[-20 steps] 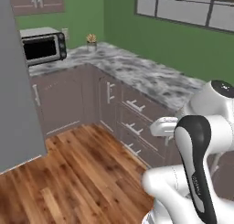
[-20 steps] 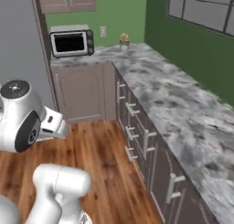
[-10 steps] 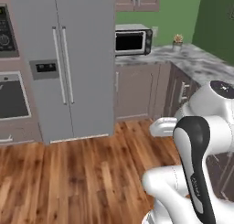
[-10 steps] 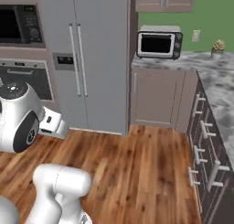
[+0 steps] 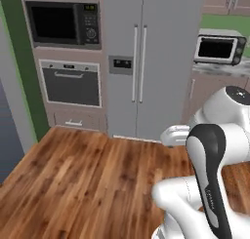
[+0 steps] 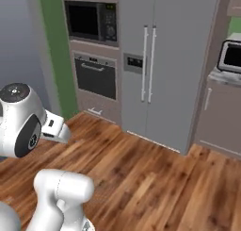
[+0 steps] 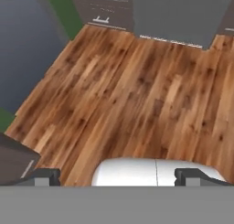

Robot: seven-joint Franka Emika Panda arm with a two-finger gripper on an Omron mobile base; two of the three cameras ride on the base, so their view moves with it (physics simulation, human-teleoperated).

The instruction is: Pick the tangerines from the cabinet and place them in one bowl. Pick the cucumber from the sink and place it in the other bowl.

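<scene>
Base has swung left: fridge (image 5: 146, 62) now ahead (long counter gone). Hand view adds tool (image 7: 118, 176), spread, empty, over wood floor (image 7: 137, 90).

No readable text anywhere. Built-in microwave (image 5: 62, 23), upper left of left base view: small green display, perhaps digits, too blurred to read. Fridge dispenser panel (image 5: 121, 65): unmarked.

A wooden plank floor (image 5: 88, 184), brown with lighter streaks, is shown spanning the room. A grey double-door refrigerator (image 5: 151, 62) and a mauve oven column (image 5: 68, 72) are seen standing directly on it, side by side along the far edge.
</scene>
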